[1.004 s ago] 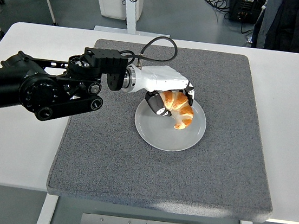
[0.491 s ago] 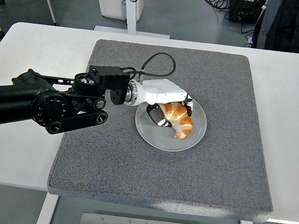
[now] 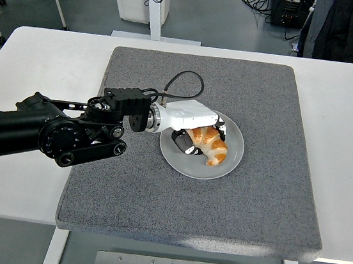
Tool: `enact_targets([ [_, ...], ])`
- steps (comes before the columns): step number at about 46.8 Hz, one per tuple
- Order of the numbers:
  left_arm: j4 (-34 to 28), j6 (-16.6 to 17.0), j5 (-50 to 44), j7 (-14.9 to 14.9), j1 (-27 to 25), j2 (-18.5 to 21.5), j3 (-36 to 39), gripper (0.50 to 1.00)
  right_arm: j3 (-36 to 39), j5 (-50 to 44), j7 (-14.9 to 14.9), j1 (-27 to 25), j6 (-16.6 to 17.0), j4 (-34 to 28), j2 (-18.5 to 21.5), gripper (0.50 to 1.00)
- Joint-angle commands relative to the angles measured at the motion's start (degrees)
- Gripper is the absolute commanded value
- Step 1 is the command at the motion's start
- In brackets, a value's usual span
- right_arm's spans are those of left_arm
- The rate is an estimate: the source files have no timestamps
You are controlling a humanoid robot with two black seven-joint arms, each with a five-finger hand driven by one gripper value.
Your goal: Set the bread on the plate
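A robot's left hand (image 3: pixel 197 129), white-shelled with dark fingers, is curled around a golden croissant (image 3: pixel 209 144) that sits low over, perhaps touching, a pale round plate (image 3: pixel 232 157) on a grey mat (image 3: pixel 264 201). Whether the bread's weight rests on the plate cannot be told. A clean finish would mean loosening the fingers gently, then lifting straight up. The croissant lies well inside the rim, and open mat surrounds the plate on every side.

The black left arm (image 3: pixel 54 133) with its white hand (image 3: pixel 193 124) blocks the round grey plate (image 3: pixel 232 158) from the frame's left; the grey felt mat (image 3: pixel 265 194) lies bare at right and bottom.
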Motion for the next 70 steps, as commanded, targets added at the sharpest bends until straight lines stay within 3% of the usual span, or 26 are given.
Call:
enact_targets([
  [1, 0.0, 0.1, 0.0, 0.0, 0.2, 0.1, 0.1, 0.500, 0.0, -0.1, 0.0, 0.0, 0.0, 0.0, 0.0, 1.000],
  [8, -0.1, 0.0, -0.9, 0.2, -0.2, 0.3, -0.1, 0.501, 0.0, -0.1, 0.0, 0.0, 0.0, 0.0, 0.0, 1.000],
  [10, -0.2, 0.0, -1.0, 0.3, -0.4, 0.4, -0.4, 0.641, 0.0, 0.0, 0.0, 0.0, 0.0, 0.0, 0.0, 1.000],
  [11, -0.2, 0.0, -1.1, 0.2, -0.5, 0.6, -0.4, 0.756, 0.0, -0.1, 0.0, 0.0, 0.0, 0.0, 0.0, 1.000],
  [12, -0.3, 0.0, -1.3, 0.2, -0.5, 0.7, -0.5, 0.917, 0.0, 0.0, 0.0, 0.0, 0.0, 0.0, 0.0, 1.000],
  [13, -0.3, -0.1, -1.4, 0.2, -0.6, 0.9, -0.5, 0.999, 0.0, 0.0, 0.0, 0.0, 0.0, 0.0, 0.0, 1.000],
  [21, -1.2, -0.6, -3.4, 0.1, -2.3, 1.4, -0.5, 1.000, 0.0, 0.0, 0.0, 0.0, 0.0, 0.0, 0.0, 1.000],
  [29, -6.0, -2.4, -6.1, 0.5, -5.5, 4.0, -0.5, 1.000, 0.0, -0.1, 0.0, 0.0, 0.0, 0.0, 0.0, 1.000],
  [44, -9.0, -4.6, -15.4, 0.1, -12.8, 8.6, -1.3, 1.000, 0.0, 0.0, 0.0, 0.0, 0.0, 0.0, 0.0, 1.000],
  [58, -9.4, -6.5, -26.2, -0.5, -13.3, 14.7, -11.5, 1.000, 0.0, -0.1, 0.0, 0.0, 0.0, 0.0, 0.0, 1.000],
  [70, -8.5, -7.7, -36.4, -0.6, -13.5, 19.5, -13.6, 1.000, 0.0, -0.1, 0.0, 0.0, 0.0, 0.0, 0.0, 1.000],
])
